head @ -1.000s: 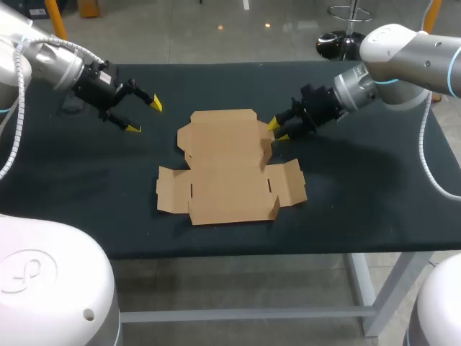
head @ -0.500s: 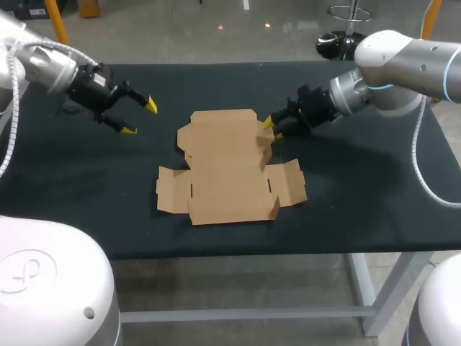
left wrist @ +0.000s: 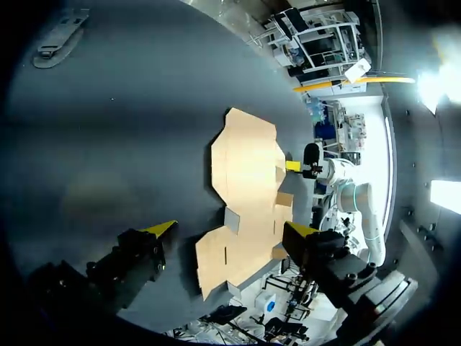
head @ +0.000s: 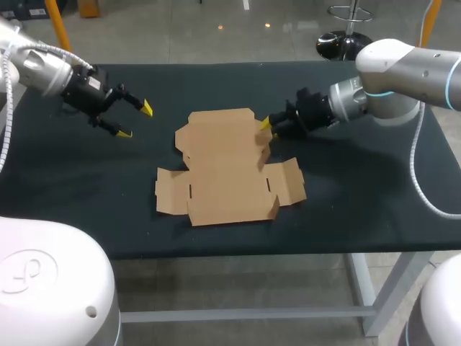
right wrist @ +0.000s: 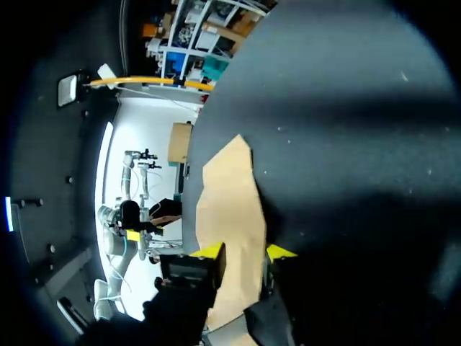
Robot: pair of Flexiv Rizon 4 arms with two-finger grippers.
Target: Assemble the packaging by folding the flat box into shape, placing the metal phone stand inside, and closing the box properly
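Lying flat mid-table, the flat box point(head: 227, 173) was seen with the right gripper point(head: 268, 127) set at its right flap point(head: 261, 140), narrowly parted, empty. The left gripper point(head: 135, 120) was held wide open, empty, well aside. The flap was best raised along its crease.

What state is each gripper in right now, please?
Left gripper: open, holding nothing, away from the flat box.
Right gripper: open, tips astride the flat box's edge, no grip visible.
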